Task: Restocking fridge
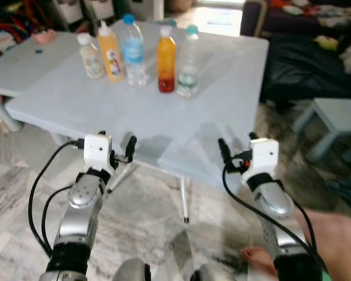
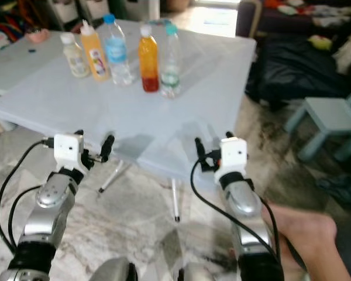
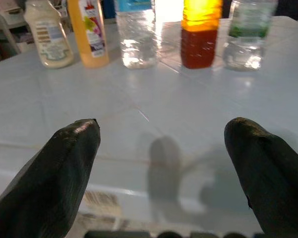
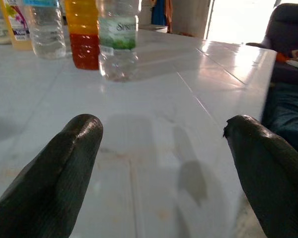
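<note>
1. While both arms reach forward, the left claw (image 1: 116, 145) and right claw (image 1: 237, 142) hang wide open and empty at the bench (image 1: 222, 88) near edge.
2. Five bottles (image 1: 166, 59) stand in a row toward its far side, well apart from both.

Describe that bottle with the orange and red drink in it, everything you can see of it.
The orange and red bottle is clear plastic with a white cap, standing upright on the pale table. Its drink is orange above and dark red near the base. It is fourth from the robot's left in a row of five, between a blue-capped water bottle and a green-capped clear bottle; whether it touches either is unclear. It looks sealed, and no end effector is near it.
</note>
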`<state>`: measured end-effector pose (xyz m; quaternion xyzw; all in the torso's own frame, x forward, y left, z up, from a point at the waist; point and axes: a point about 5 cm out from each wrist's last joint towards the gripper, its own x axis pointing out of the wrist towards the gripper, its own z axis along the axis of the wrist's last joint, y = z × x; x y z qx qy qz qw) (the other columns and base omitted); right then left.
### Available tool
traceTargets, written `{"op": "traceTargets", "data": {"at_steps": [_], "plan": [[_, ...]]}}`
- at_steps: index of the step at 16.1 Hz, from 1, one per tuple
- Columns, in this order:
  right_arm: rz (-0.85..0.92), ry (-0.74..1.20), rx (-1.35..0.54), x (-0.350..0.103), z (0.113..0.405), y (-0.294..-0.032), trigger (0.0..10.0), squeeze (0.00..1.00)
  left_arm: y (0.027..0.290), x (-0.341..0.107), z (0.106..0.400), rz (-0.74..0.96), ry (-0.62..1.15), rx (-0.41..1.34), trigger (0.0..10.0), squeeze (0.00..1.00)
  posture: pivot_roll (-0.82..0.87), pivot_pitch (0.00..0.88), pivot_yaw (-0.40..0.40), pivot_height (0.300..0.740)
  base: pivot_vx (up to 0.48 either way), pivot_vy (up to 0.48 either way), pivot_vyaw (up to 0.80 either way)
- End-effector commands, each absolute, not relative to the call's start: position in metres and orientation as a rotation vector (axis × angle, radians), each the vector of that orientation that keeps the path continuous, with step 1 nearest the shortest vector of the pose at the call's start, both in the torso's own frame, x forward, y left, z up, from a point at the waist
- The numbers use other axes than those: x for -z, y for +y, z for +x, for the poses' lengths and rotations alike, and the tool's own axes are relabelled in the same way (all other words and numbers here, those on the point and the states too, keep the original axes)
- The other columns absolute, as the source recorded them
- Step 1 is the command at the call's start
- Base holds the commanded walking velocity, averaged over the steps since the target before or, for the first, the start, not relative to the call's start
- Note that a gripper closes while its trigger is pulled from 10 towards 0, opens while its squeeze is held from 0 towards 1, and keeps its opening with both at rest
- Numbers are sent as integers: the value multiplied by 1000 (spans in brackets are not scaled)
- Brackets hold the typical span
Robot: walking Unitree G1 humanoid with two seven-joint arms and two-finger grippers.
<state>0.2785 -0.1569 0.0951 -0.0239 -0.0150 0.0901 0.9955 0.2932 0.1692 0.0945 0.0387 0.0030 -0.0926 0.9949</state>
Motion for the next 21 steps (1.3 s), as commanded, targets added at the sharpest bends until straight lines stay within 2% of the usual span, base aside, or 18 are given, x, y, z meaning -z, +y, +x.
{"op": "traceTargets", "data": {"at_steps": [1,8,12,15,18,21], "plan": [[-39,-51,-187,-100,279,-152,10000,0,177,-97,294,84,0,173,10000,0,-53,63,-7,740,240,416,0],[-51,-64,-185,-102,280,-152,10000,0,171,-98,295,97,-23,198,10000,0,-54,55,-9,740,247,412,0],[-126,-121,-144,-112,284,-156,10000,0,170,-100,293,85,-36,209,10000,0,-51,54,-11,740,0,0,0],[-222,-213,18,-135,293,-174,10000,0,175,-96,287,87,-22,227,10000,0,-48,55,-8,740,0,0,0],[-250,-294,101,-161,303,-187,10000,0,183,-94,282,93,-3,221,10000,0,-41,60,-3,740,0,0,0],[-216,-313,99,-175,316,-192,10000,0,183,-95,281,92,-1,218,10000,0,-35,69,1,740,0,0,-662]]}}
